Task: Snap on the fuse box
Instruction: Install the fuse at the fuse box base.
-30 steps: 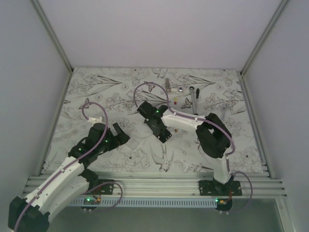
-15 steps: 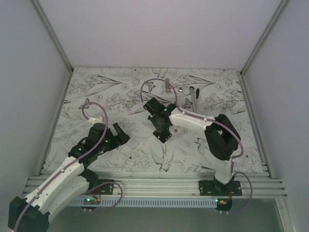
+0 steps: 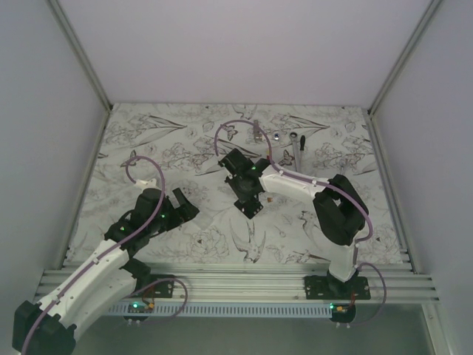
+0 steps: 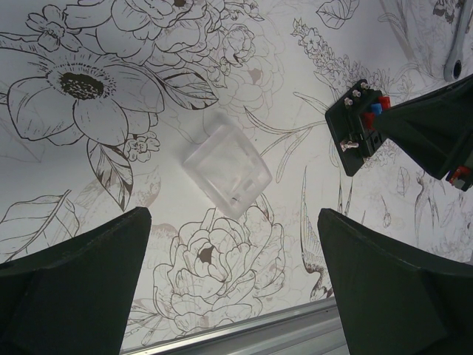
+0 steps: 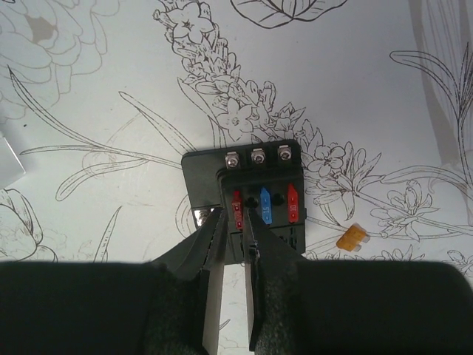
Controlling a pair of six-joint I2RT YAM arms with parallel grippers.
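Observation:
The fuse box (image 5: 255,185) is a black square block lying flat on the flowered mat, with three screws and red, blue and red fuses on top. It also shows in the top view (image 3: 252,206) and the left wrist view (image 4: 358,134). My right gripper (image 5: 235,216) hangs over its near edge, the jaws closed to a narrow gap around the left red fuse (image 5: 237,207). My left gripper (image 4: 233,222) is wide open and empty. It hovers low near the front rail, left of the box. A clear plastic cover (image 4: 226,169) lies on the mat just beyond its fingers.
A loose orange fuse (image 5: 352,237) lies right of the box. A silver ratchet wrench (image 3: 298,151) and small metal parts (image 3: 256,131) lie at the back of the mat. A metal rail (image 4: 244,331) runs along the near edge. Walls close in both sides.
Between one second and half a second ago, my right arm's wrist swung right and farther back while its fingers stayed over the fuse box. Nothing has moved since. The left arm is still.

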